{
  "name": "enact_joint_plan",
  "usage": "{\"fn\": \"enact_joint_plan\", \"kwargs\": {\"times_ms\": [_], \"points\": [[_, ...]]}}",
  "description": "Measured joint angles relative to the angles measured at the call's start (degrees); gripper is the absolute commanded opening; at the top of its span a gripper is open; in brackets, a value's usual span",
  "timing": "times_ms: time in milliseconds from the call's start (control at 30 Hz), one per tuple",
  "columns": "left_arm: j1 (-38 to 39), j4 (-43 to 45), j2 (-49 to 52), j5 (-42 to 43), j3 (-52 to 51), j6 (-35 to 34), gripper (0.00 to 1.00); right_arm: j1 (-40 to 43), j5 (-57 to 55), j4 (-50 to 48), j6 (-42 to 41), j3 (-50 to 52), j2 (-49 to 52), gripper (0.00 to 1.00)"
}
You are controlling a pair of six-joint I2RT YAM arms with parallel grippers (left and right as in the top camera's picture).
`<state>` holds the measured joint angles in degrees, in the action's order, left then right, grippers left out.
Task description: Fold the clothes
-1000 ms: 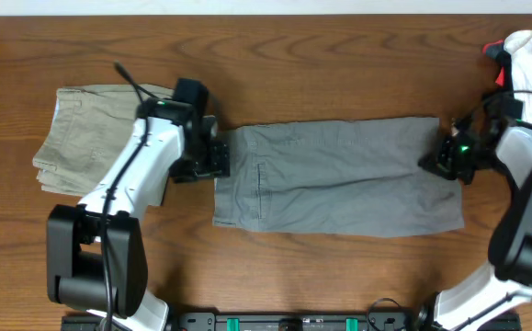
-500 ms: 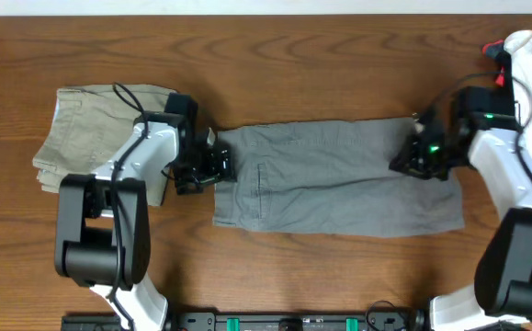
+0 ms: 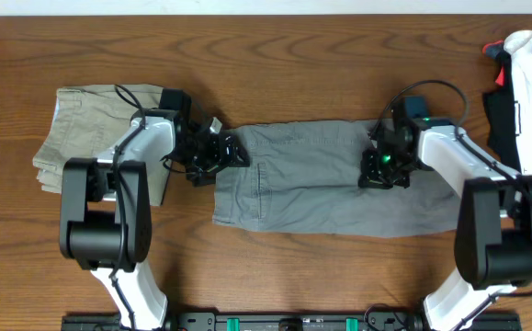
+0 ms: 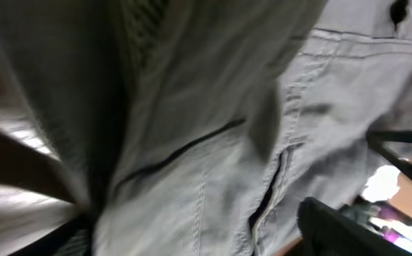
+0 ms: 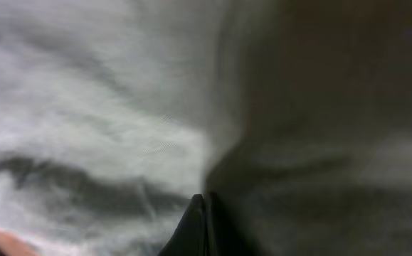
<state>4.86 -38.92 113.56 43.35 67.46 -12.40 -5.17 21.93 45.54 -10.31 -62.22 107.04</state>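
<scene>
The grey shorts [image 3: 311, 179] lie flat across the middle of the table, waistband to the left. My left gripper [image 3: 227, 153] is at the waistband edge. In the left wrist view its dark fingers [image 4: 337, 229] stand apart with grey fabric [image 4: 213, 142], seams and a pocket slit between them. My right gripper [image 3: 378, 171] is shut over the shorts, whose right end still lies flat in its place. In the right wrist view its shut fingertips [image 5: 204, 226] are surrounded by blurred grey cloth [image 5: 120, 92].
Folded beige-khaki shorts [image 3: 86, 138] lie at the left, just behind my left arm. White and black garments with a red bit [image 3: 521, 74] lie at the far right edge. Bare wood runs along the back and front of the table.
My right gripper has moved left, passing over the shorts, whose right end has stayed in place. My left gripper has edged slightly right onto the waistband.
</scene>
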Motion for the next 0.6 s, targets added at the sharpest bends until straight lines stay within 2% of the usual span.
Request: {"fn": "enact_joint_plan", "kwargs": {"times_ms": [67, 267, 300, 433, 600], "points": [[-0.1, 0.3, 1.2, 2.3, 0.1, 0.0, 0.61, 0.0, -0.1, -0.3, -0.4, 0.1, 1.0, 0.01], [-0.3, 1.5, 3.7, 4.3, -0.7, 0.5, 0.09, 0.0, 0.1, -0.5, -1.2, 0.1, 1.3, 0.01], [-0.3, 1.5, 3.9, 4.5, -0.8, 0.3, 0.06, 0.0, 0.1, -0.5, -1.2, 0.1, 1.3, 0.01], [-0.3, 0.2, 4.0, 4.2, -0.7, 1.3, 0.06, 0.0, 0.1, -0.4, -1.3, 0.1, 1.3, 0.01], [-0.3, -11.1, 2.2, -1.7, -0.1, 3.9, 0.06, 0.5, -0.1, -0.4, -1.2, 0.1, 0.6, 0.01]]}}
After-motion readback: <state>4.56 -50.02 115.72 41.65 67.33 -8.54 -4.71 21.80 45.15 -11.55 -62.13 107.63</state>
